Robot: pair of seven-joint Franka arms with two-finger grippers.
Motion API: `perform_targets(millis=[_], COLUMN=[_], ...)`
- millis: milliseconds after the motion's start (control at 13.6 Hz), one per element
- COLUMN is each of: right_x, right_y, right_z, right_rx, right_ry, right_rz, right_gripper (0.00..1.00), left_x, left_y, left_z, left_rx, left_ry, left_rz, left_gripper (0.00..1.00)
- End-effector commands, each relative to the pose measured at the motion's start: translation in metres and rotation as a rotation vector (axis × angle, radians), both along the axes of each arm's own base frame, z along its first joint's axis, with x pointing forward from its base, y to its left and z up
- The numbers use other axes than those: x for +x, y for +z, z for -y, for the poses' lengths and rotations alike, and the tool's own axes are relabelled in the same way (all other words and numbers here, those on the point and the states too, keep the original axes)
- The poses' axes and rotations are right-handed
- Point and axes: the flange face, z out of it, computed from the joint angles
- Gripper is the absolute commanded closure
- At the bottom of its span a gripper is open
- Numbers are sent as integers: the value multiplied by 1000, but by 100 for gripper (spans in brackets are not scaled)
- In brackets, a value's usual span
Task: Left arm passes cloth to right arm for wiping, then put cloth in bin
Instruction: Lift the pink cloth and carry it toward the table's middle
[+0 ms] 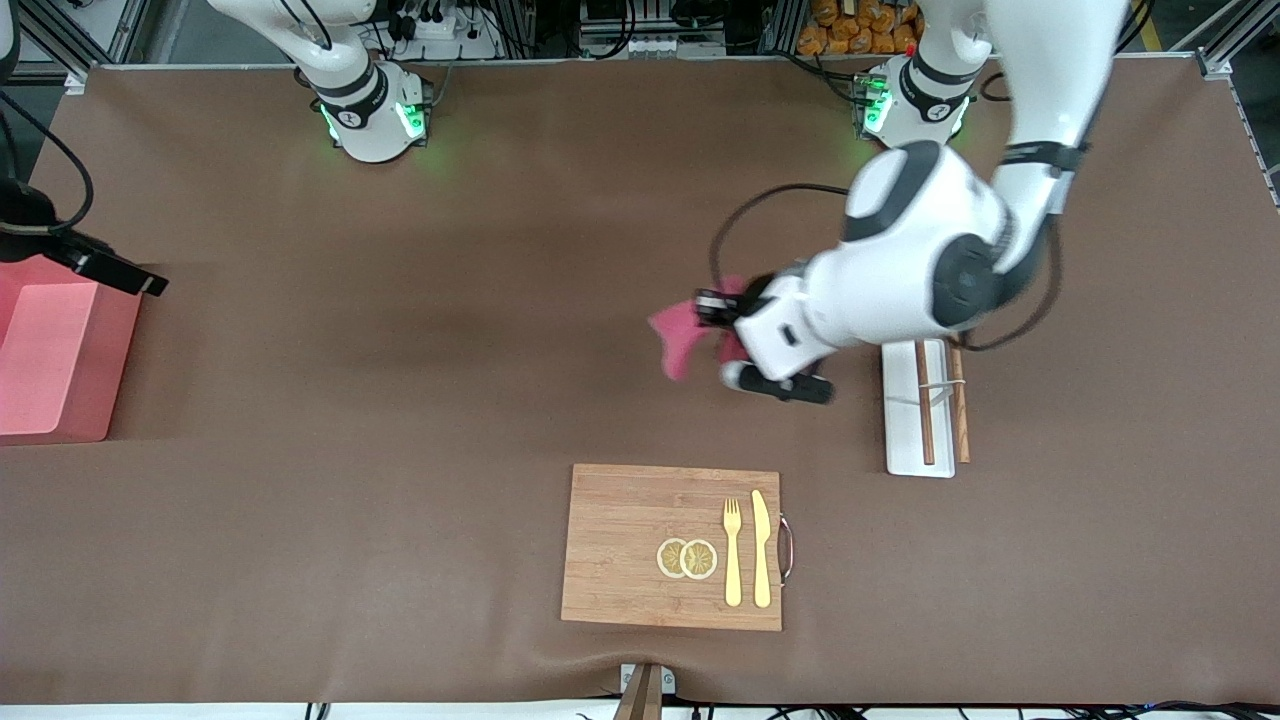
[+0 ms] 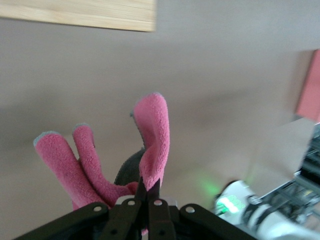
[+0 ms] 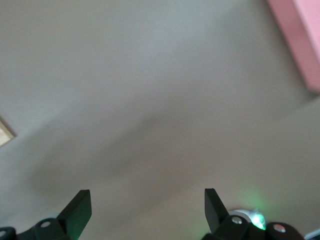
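The bin (image 1: 50,350), a smooth-walled salmon-pink plastic box, sits at the right arm's end of the brown surface (image 1: 400,400). The right gripper (image 3: 147,205) hangs above bare surface close to the bin, its fingers spread wide with nothing between them; in the front view its dark body and a finger show.

Toward the middle, the wooden board (image 1: 672,545) lies nearer the front camera, carrying two lemon slices (image 1: 686,558), a yellow fork (image 1: 732,552) and a knife (image 1: 761,548).

The left gripper (image 1: 712,305) is clenched on the cloth (image 1: 680,335), a fleecy crimson-magenta rag held over open surface, its loose lobes drooping toward the right arm's end. The handover likely turns on this: the cloth lies well apart from the right gripper, so that arm must reach in toward the dangling end.

The white tray (image 1: 920,405) with chopsticks (image 1: 925,405) rests under the left arm.
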Motion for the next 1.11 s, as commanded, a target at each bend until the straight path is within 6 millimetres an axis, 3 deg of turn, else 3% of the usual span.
perform_targets(millis=[0, 147, 442, 811, 885, 1032], right_x=[4, 7, 22, 40, 43, 43], right_y=[-7, -20, -64, -111, -118, -124], right_z=[-24, -52, -101, -139, -155, -204], right_rx=[46, 52, 115, 281, 278, 240], right_ry=[-202, -310, -532, -591, -615, -673], right_rz=[-91, -170, -380, -546, -561, -541], right_gripper=[0, 0, 0, 0, 0, 0], left_x=[-23, -40, -54, -66, -68, -68], left_y=[3, 8, 19, 30, 31, 31], left_z=[67, 101, 133, 146, 148, 148], left_rx=[-87, -157, -296, -348, -351, -353], left_ry=[111, 186, 307, 352, 353, 357], left_rz=[-14, -13, 14, 3, 7, 10], left_gripper=[100, 100, 100, 100, 100, 100])
